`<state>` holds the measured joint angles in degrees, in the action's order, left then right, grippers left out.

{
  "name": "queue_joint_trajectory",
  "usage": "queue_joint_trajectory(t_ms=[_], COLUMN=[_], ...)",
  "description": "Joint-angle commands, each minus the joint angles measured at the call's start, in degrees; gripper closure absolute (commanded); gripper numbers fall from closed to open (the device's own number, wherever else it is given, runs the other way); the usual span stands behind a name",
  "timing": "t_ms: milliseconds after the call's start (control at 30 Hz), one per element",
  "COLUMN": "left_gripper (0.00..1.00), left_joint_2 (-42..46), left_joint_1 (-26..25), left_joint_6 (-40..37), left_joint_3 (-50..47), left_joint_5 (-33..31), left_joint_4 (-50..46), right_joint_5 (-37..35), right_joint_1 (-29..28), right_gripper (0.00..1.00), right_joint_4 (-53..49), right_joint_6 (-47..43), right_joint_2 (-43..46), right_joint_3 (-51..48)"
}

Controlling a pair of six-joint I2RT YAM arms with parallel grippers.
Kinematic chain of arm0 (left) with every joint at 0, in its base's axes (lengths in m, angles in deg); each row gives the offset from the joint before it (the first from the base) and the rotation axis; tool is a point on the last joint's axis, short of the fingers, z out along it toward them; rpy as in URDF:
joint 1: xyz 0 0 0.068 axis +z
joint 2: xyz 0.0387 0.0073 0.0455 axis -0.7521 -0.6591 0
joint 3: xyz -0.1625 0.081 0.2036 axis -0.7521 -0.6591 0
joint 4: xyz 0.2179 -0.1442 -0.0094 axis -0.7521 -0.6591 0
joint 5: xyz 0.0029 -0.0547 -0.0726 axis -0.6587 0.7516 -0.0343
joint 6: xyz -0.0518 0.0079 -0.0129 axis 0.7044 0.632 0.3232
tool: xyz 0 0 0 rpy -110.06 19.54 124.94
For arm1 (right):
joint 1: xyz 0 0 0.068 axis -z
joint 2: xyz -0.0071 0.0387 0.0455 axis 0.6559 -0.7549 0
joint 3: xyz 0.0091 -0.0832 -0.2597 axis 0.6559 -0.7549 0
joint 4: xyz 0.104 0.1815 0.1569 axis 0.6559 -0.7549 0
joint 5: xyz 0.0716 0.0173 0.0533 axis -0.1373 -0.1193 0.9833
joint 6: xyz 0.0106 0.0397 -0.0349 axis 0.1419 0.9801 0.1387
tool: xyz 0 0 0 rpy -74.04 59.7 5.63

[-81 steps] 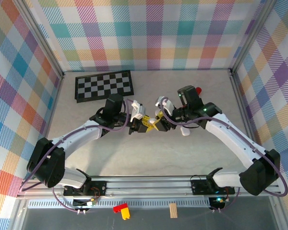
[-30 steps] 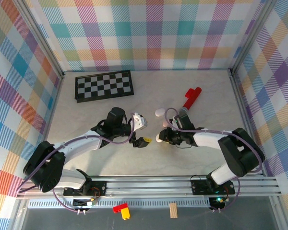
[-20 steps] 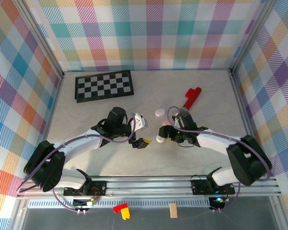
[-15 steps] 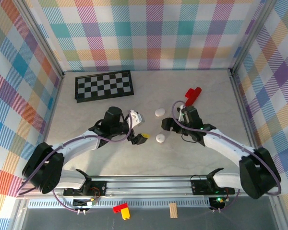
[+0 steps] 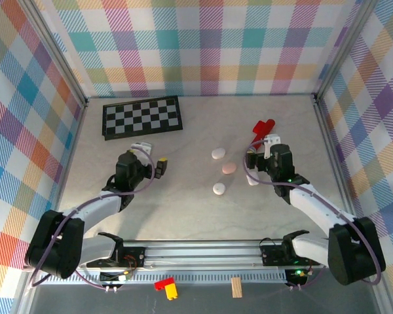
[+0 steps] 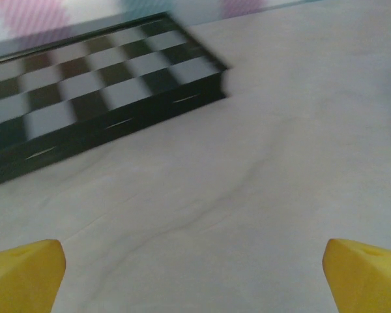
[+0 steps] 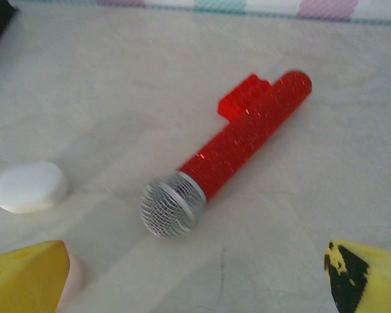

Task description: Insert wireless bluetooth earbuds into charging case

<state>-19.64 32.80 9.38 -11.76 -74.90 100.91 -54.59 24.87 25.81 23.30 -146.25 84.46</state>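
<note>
Charging cases: three white, one pink; left hand, right hand wide, empty.

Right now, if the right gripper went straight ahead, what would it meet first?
Probably the silver mesh head of the red glittery microphone lying just ahead of the right gripper, though depth is unclear.

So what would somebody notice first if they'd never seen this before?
The sparkly red microphone jumps out first, lying right of the middle toward the back. Next comes the black-and-white checkerboard at the far left. Then there's the pink case in the middle, sitting between two white cases.
</note>
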Motion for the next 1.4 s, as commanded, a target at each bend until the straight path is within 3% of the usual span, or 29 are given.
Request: queue_joint_trajectory(t_ms=[0, 133, 333, 433, 467, 1367], left_gripper=[0.00, 0.00, 0.00, 0.00, 0.00, 0.00], left_joint_2=[-4.12, -7.82, -20.36, -20.30, -20.32, -20.44], left_joint_1=[4.74, 6.83, 11.04, 11.26, 11.91, 11.99], left_joint_6=[4.85, 3.62, 6.59, 6.90, 7.24, 7.12], left_joint_3=[-3.24, -2.90, -1.49, 0.97, 1.34, 1.61], left_joint_5=[-7.78, -6.54, -3.37, -2.72, -1.37, -1.07], left_joint_4=[10.02, 16.22, 25.73, 20.39, 19.38, 19.30], right_joint_5=[1.54, 5.29, 14.55, 17.27, 17.52, 17.40], right_joint_1=[2.94, 8.10, 15.82, 16.36, 16.50, 16.64], right_gripper=[0.01, 0.01, 0.01, 0.01, 0.01, 0.01], right_joint_4=[12.90, 19.58, 30.94, 38.21, 34.16, 34.37], right_joint_6=[-4.22, -4.08, 0.21, 0.04, -0.04, -0.11], right_joint_2=[-2.35, -6.74, -15.76, -22.32, -21.04, -21.26], right_joint_3=[-2.78, -4.32, -5.74, -6.15, -5.46, -5.22])
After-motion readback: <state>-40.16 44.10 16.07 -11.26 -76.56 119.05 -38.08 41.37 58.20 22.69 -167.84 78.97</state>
